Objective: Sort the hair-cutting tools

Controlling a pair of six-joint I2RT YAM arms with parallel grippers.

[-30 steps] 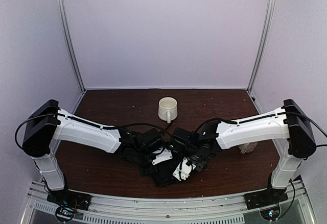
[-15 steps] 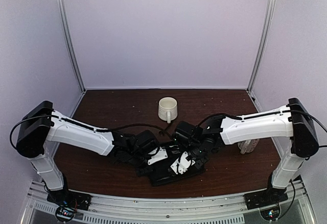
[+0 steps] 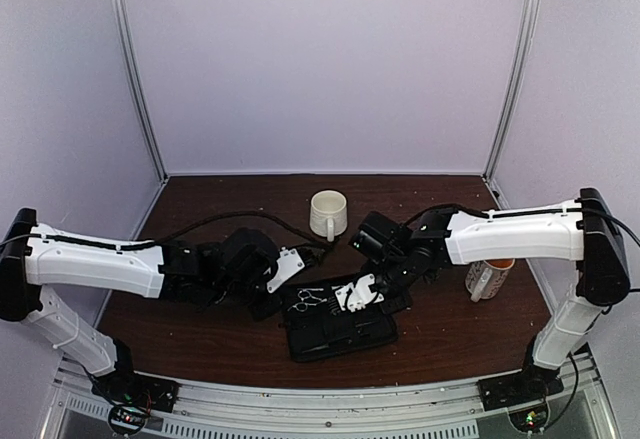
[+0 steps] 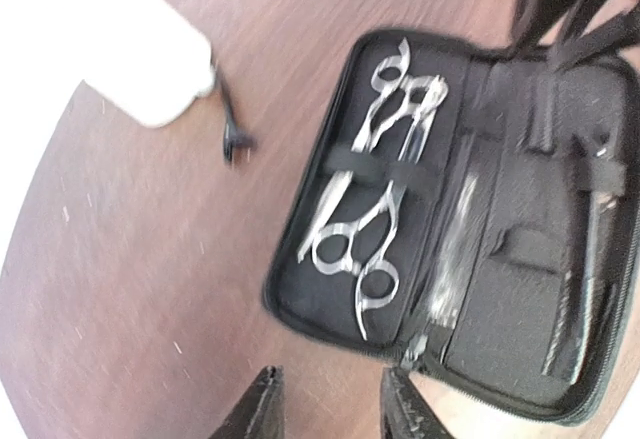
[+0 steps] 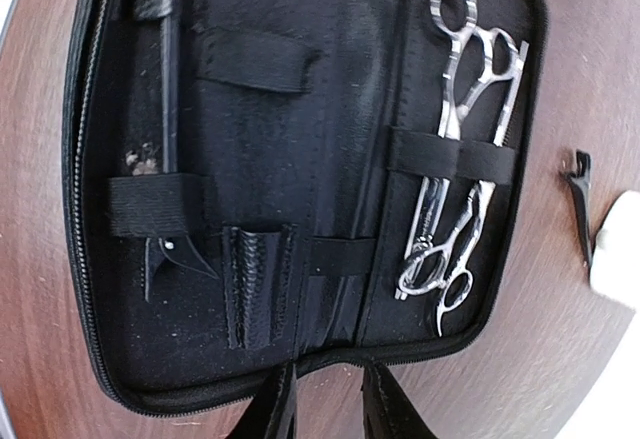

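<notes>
Centrally, open case [image 3: 340, 337] holding two scissors [image 5: 447, 119], left claw [image 4: 325, 399] and right claw [image 5: 328, 399] spread apart.

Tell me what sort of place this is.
Probably a robot test booth: plain pale walls on metal posts, two robot arms bolted at the edge of a dark table, a case of scissors laid open.

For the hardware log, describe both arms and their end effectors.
The left arm and right arm have white link shells, black joint housings and loose black cables. The left end effector and right end effector each carry two slim black fingers.
</notes>
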